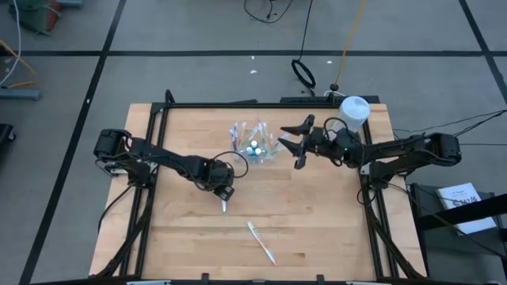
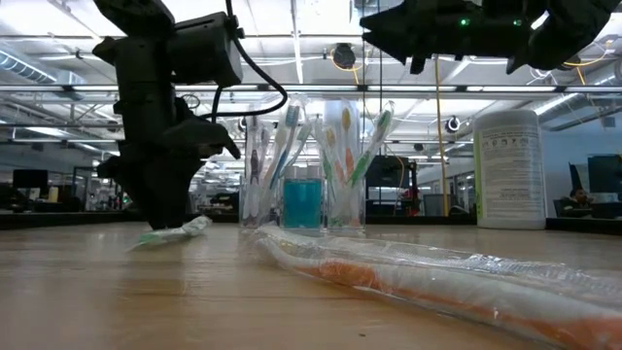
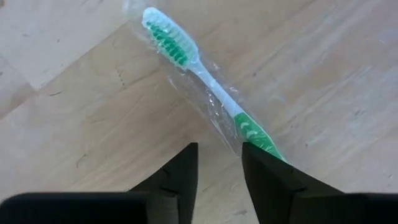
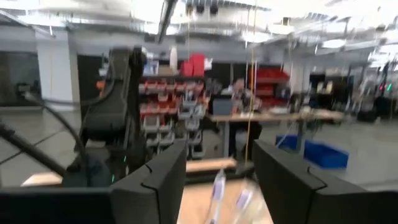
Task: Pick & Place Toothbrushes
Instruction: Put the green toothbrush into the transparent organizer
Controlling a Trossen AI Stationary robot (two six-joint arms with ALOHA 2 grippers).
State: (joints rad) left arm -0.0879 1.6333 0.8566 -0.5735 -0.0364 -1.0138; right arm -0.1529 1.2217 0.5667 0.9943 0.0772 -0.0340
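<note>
A pale wooden bench (image 1: 182, 237) with a black frame stands on a grey floor marked with dark lines. Near the middle of the bench, the left gripper (image 3: 217, 180) hangs low, fingers apart, over the handle of a green toothbrush (image 3: 205, 78) lying in clear wrap. An orange toothbrush (image 1: 261, 241), also wrapped, lies toward the front edge. Clear cups (image 1: 253, 142) holding more toothbrushes stand near the back edge; the right gripper (image 1: 291, 144) is beside them, fingers apart. A white canister (image 1: 354, 111) sits at the back right corner. Behind is a workshop with shelves.
</note>
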